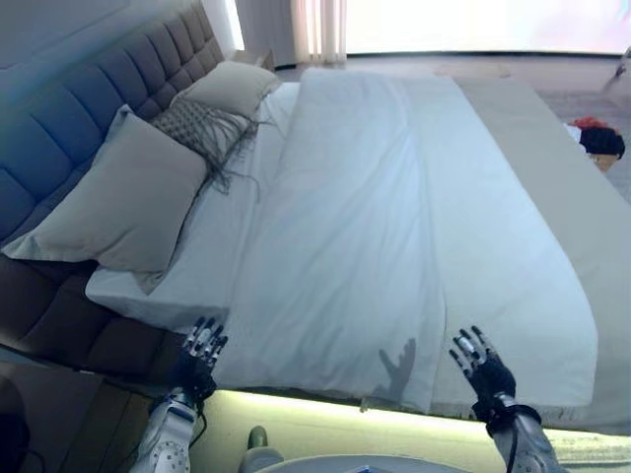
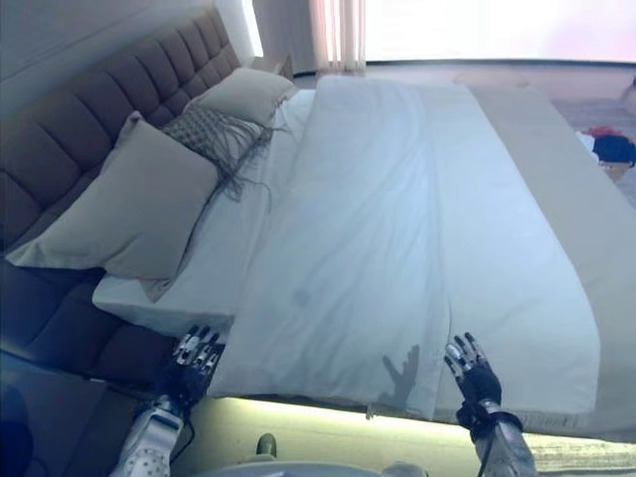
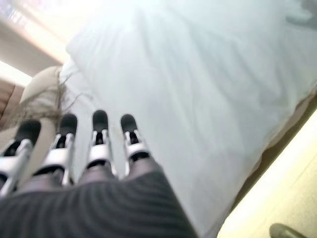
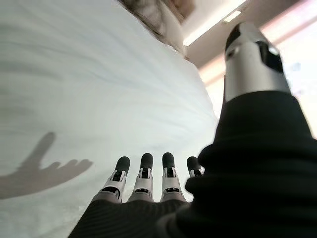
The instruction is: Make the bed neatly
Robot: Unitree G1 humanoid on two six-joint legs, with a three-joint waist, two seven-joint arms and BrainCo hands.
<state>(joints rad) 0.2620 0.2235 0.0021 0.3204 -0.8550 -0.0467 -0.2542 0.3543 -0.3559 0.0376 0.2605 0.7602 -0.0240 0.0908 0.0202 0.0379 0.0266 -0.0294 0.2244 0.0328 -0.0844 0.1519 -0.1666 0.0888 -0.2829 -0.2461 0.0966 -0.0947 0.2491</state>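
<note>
A white duvet point(image 1: 394, 227) lies spread over the bed, with a long fold down its middle and its near edge hanging over the bed's side. Two pale pillows, a near one point(image 1: 123, 202) and a far one point(image 1: 232, 87), lean at the padded headboard point(image 1: 89, 89), with a grey fringed cushion point(image 1: 202, 128) between them. My left hand point(image 1: 200, 350) is open, fingers straight, at the bed's near edge by the duvet's corner. My right hand point(image 1: 481, 365) is open just above the duvet's near edge. Neither holds anything. The wrist views show straight fingers point(image 3: 99, 141) point(image 4: 143, 178) over the white cloth.
A beige strip of bedding point(image 1: 582, 197) runs along the foot end at the right. A basket with red and dark things point(image 1: 596, 138) stands on the floor at far right. A lit strip point(image 1: 325, 409) glows under the bed's side. Curtains point(image 1: 315, 28) hang at the back.
</note>
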